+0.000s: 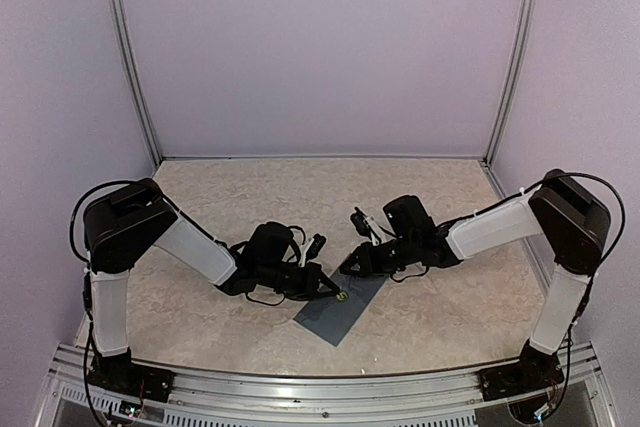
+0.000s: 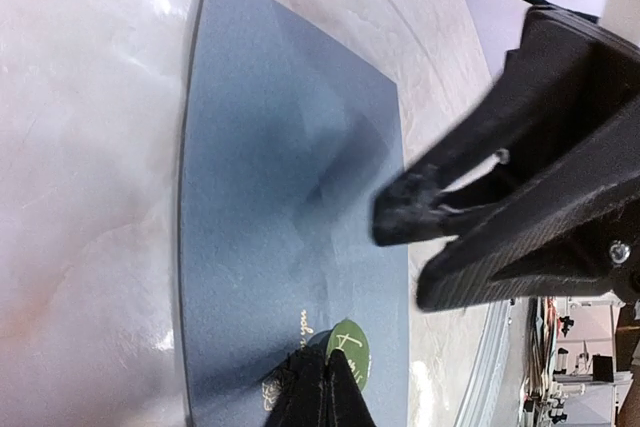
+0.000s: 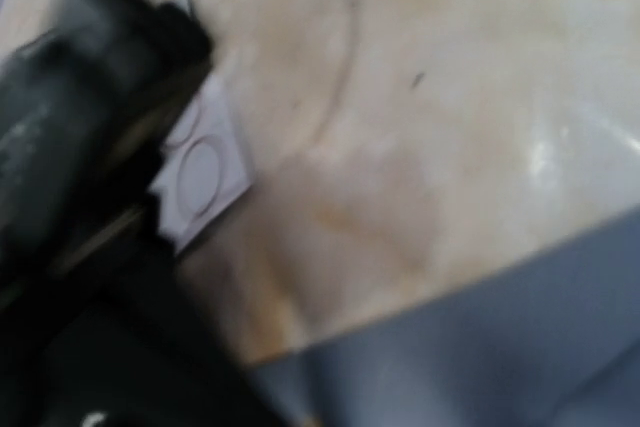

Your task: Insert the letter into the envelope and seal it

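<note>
The dark blue-grey envelope lies flat on the table between the two arms, and it fills the left wrist view. The letter is not in view. My left gripper is shut over the envelope's middle, pinching a round green sticker that sits against the paper beside gold writing. My right gripper hovers low over the envelope's far part, its fingertips nearly meeting. Its own fingers are blurred out of the right wrist view, where the envelope's edge shows.
A white bracket with circles is fixed to the left arm's black body. Purple walls and metal posts enclose the table. A metal rail runs along the near edge.
</note>
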Robot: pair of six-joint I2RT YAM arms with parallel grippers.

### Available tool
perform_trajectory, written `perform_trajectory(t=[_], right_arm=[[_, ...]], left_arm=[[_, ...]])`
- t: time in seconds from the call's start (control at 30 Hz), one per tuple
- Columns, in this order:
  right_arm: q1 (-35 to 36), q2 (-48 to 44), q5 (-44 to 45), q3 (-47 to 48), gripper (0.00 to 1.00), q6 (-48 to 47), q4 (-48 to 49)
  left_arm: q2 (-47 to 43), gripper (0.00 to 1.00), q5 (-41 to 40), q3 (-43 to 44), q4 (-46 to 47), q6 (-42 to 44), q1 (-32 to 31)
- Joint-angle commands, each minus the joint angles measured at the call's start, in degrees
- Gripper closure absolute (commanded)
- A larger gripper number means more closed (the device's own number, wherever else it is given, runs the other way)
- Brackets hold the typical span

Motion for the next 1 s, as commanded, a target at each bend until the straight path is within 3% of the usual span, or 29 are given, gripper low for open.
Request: perform_trajectory(t=[0.0,0.07,0.73,0.97], right_arm=[[-0.12,-6.59,-0.13,-5.2,0.93,0.87,-0.79],[0.38,-7.37,-1.36,-7.03,1.0,1.43,-0.23],[3.35,0.49,-6.9,-5.75,1.0,3.86,6.7],[3.42,2.99,-3.96,-5.8,1.0,4.62,4.37]], left_arm=[[1.1,1.0,-2.03,0.35,-3.44,1.72,-0.4],[1.1,1.0,-1.96,0.39,-3.32,1.66,-0.49],[1.09,1.0,-2.29,0.1,-3.01,1.54,-0.8],[0.81,1.0,-2.68,0.28,-3.67,1.97,-0.85]])
